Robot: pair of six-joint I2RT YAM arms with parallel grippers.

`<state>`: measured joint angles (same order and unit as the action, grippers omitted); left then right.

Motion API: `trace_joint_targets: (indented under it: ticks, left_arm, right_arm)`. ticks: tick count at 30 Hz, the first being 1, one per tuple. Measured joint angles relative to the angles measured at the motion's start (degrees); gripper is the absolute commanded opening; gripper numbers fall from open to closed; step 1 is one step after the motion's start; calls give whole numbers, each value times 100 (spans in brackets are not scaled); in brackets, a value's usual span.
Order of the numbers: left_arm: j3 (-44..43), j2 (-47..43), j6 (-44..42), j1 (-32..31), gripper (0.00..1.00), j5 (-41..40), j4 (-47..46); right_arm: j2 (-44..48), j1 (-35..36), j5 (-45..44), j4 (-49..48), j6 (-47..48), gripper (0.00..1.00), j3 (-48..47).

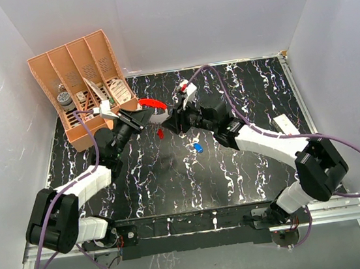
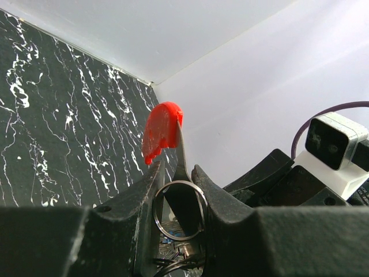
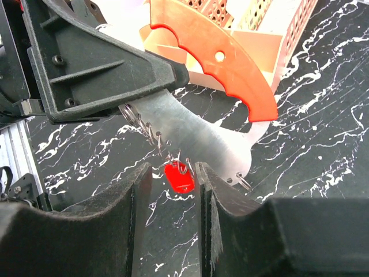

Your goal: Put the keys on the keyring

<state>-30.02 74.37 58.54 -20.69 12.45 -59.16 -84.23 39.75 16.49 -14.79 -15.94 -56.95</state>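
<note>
The keyring (image 1: 152, 104) is clenched by its grey plate in the left tool (image 1: 140, 118), above the counter (image 1: 173, 188). The red key (image 3: 180, 176) is seen between the released right tool's (image 3: 172, 173) parted fingers. The blue key (image 1: 198, 148) is left on the counter nearby.

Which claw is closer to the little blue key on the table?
Right. The right gripper hovers just past the blue key; the left gripper is farther left.
</note>
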Motion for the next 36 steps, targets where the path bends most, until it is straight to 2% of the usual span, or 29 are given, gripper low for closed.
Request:
trace_joint_targets:
  ticks: [21,26,36]
  left_arm:
    - [-236,0,70,0,0,22,533]
    - [-258,0,74,0,0,24,658]
    - [-299,0,111,0,0,35,708]
  right_arm:
    - [-413,291,-157,136,369,27,-417]
    - [-503,295,-201,136,387,19,-476]
    - [-518,295,-308,138,387,14,-479]
